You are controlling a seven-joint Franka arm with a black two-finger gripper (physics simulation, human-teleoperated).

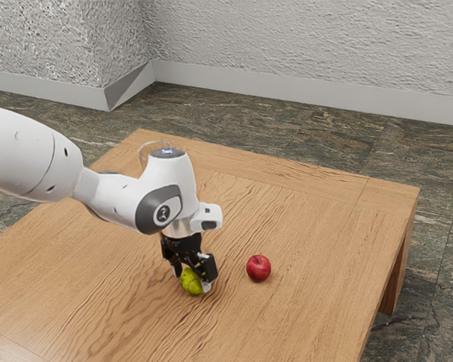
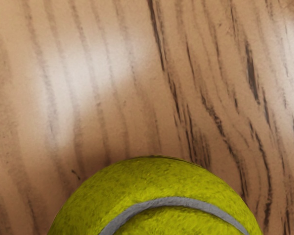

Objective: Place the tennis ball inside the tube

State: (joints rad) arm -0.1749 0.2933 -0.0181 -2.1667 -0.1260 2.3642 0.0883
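likely grasp step: our gripper [image 1: 192, 281] is at the ball [image 2: 157, 182]; we cannot tell its opening or hold. next: secure, then lift.

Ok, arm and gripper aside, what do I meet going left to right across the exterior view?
Clear tube, partly hidden behind the arm → tennis ball → red apple.
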